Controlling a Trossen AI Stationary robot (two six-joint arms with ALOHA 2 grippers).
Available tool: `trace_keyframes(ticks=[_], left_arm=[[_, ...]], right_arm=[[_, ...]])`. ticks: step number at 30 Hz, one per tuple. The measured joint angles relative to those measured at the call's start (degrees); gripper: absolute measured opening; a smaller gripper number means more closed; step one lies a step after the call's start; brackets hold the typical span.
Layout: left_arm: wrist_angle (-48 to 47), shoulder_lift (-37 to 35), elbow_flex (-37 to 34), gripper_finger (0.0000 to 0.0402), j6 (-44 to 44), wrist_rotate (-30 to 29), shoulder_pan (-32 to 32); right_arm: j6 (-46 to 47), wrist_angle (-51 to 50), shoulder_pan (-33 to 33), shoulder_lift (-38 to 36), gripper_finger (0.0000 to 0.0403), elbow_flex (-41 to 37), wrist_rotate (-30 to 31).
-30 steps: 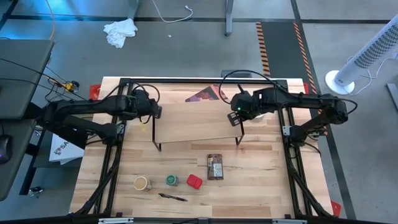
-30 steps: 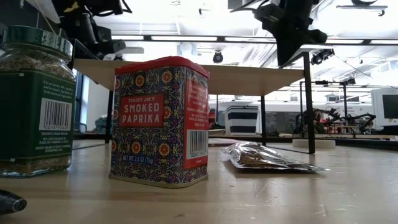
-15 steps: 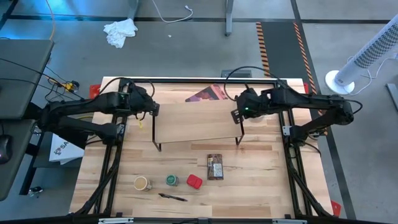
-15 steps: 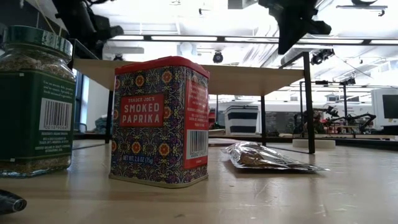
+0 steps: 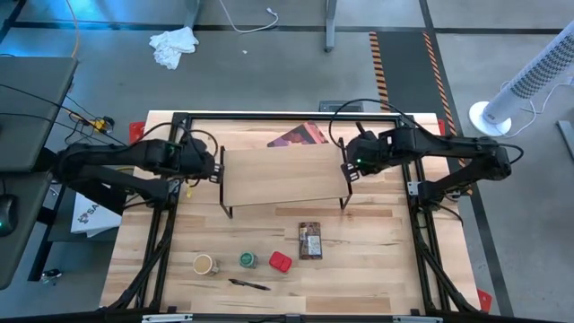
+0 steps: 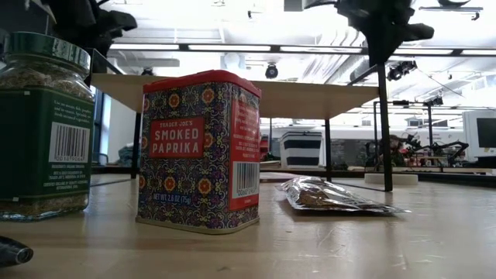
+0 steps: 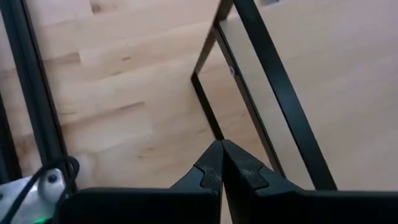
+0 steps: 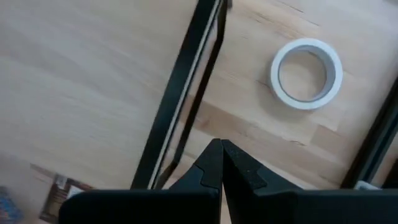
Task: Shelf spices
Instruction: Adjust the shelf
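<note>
The shelf (image 5: 282,176), a light wood board on thin black legs, stands mid-table on its legs (image 6: 384,128). My left gripper (image 5: 218,167) is shut and hovers just off its left end, above the bare table (image 7: 221,149). My right gripper (image 5: 346,170) is shut just off its right end (image 8: 221,149). The spices stand on the table's near part: a tan-topped jar (image 5: 204,264), a green-lidded jar (image 5: 247,260), a red paprika tin (image 5: 280,261) and a flat packet (image 5: 310,240). In the low view the tin (image 6: 200,151) and green-lidded jar (image 6: 45,128) fill the foreground.
A white tape roll (image 8: 306,73) lies on the table beyond the shelf's right end. A dark reddish printed card (image 5: 300,135) lies behind the shelf at the far edge. A dark pen-like object (image 5: 248,284) lies near the front edge. The black frame rails (image 5: 170,224) run along both table sides.
Both grippers have drawn outward from the shelf's ends: the left toward the table's left edge, the right toward its right edge. The shelf and the spices have stayed where they were.
</note>
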Motion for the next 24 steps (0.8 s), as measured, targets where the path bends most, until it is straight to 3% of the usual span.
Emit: trace_keyframes(ticks=[10,24], left_arm=[[2.0,5.0,-0.1,0.0,-4.2,-1.6,-3.8],[4.9,5.7,-0.1,0.0,-2.0,-5.3,-0.4]], right_arm=[[0.0,6.5,0.0,0.6,0.0,-6.4,-4.0],[3.1,9.9,2.8,0.6,0.0,-6.5,-5.1]])
